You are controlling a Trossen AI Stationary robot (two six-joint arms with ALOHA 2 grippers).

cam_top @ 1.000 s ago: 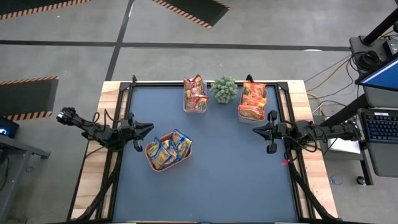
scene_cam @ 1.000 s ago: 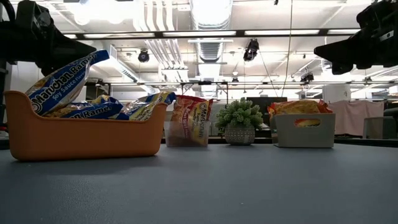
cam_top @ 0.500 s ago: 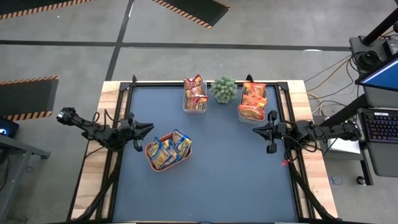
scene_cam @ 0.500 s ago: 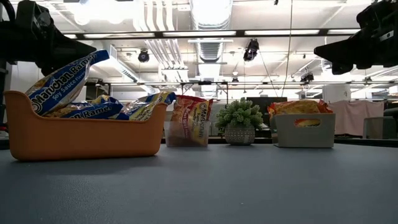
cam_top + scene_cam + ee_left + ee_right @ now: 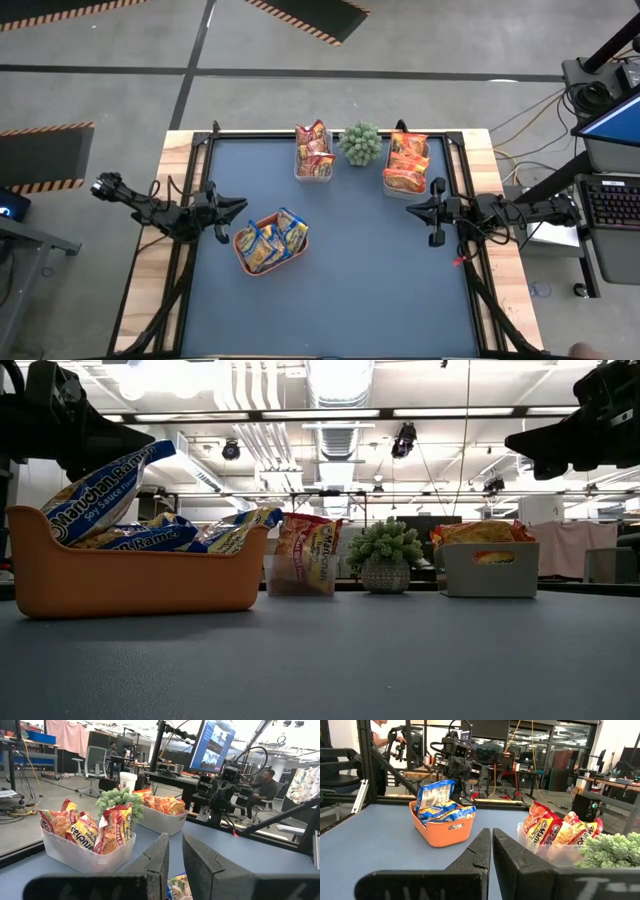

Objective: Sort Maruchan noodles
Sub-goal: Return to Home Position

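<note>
No Maruchan noodles lie loose on the table (image 5: 360, 290); every pack I can see sits in a container. That leaves only parking the arms. The left gripper (image 5: 240, 208) hangs above the table's left edge, just beside the orange bin (image 5: 130, 585). I'd draw it straight back along its own side so it cannot clip the packets sticking up over the rim. The right gripper (image 5: 410, 210) hovers at the right edge, near the gray bin (image 5: 490, 570), and should retreat the same way. Both pairs of jaws are drawn nearly together, with only a slit between them and nothing in it.

I count three containers and one potted plant (image 5: 360, 143). The orange bin holds the yellow-and-blue packets (image 5: 270, 240), the clear tub (image 5: 85, 857) the red packets (image 5: 315, 150), and the gray bin the orange packets (image 5: 406, 160). Each seems to hold about four, though they overlap too much for me to be sure.
</note>
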